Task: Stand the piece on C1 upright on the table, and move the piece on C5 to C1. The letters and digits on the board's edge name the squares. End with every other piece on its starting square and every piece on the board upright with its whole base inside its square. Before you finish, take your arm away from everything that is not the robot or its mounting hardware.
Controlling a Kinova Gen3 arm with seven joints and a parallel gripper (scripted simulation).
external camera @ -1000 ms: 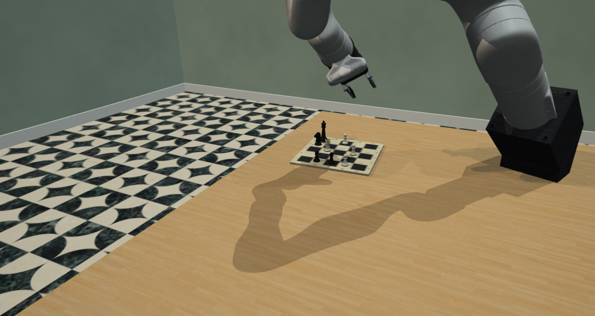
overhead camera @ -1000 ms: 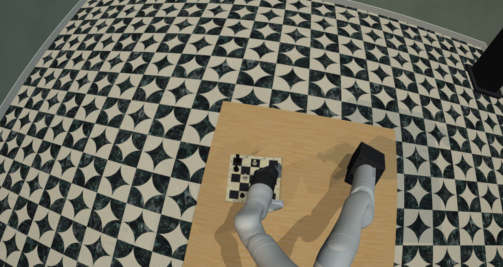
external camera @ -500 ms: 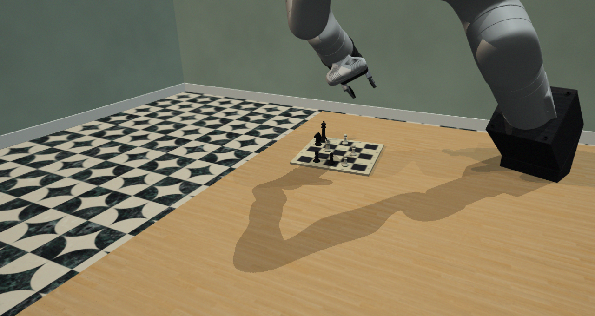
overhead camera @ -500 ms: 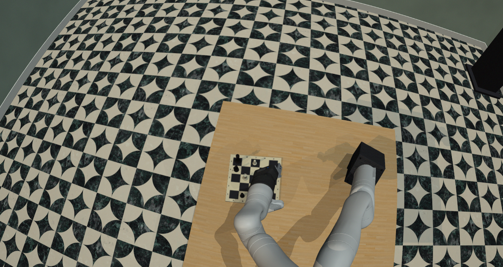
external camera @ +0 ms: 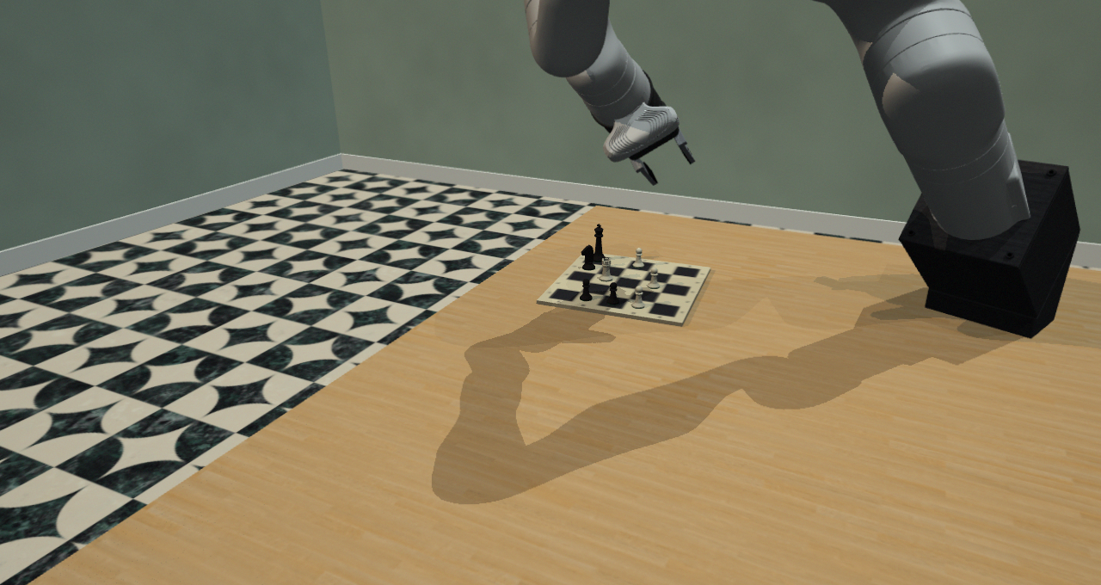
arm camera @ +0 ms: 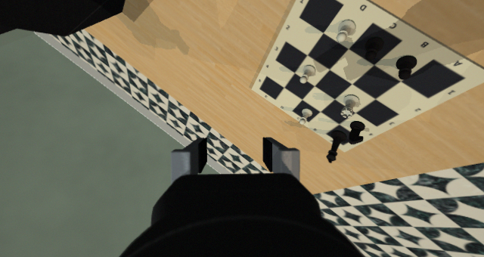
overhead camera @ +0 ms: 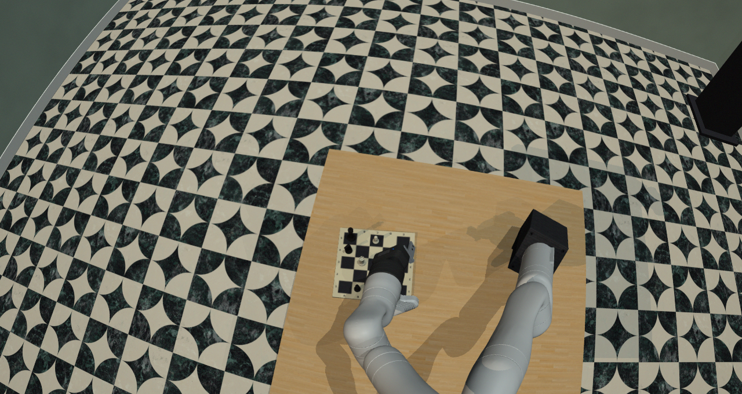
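Note:
The chessboard (overhead camera: 336, 274) (external camera: 698, 290) (arm camera: 470, 73) lies on the table. On C1 a small black pawn (external camera: 613, 294) (arm camera: 373, 47) stands upright; the arm hides it in the top view. On C5 a white pawn (overhead camera: 375, 239) (external camera: 638, 257) (arm camera: 305, 116) stands upright at the board's far side. My gripper (external camera: 669, 170) (arm camera: 234, 149) is open with nothing between its fingers. It hangs tilted, high above the board, touching no piece.
White pawns stand on D1 (external camera: 638, 298) (arm camera: 345, 30) and D3 (external camera: 653, 278) (arm camera: 308, 74), a white rook (overhead camera: 361, 261) (external camera: 605, 269) (arm camera: 350, 105) on B3. Black pieces stand on B1 (external camera: 586, 289) (arm camera: 406, 66), A4 (external camera: 587, 257) (arm camera: 356, 132) and A5 (external camera: 599, 244) (arm camera: 336, 143). The arm's base (overhead camera: 540, 239) (external camera: 993, 274) is right of the board.

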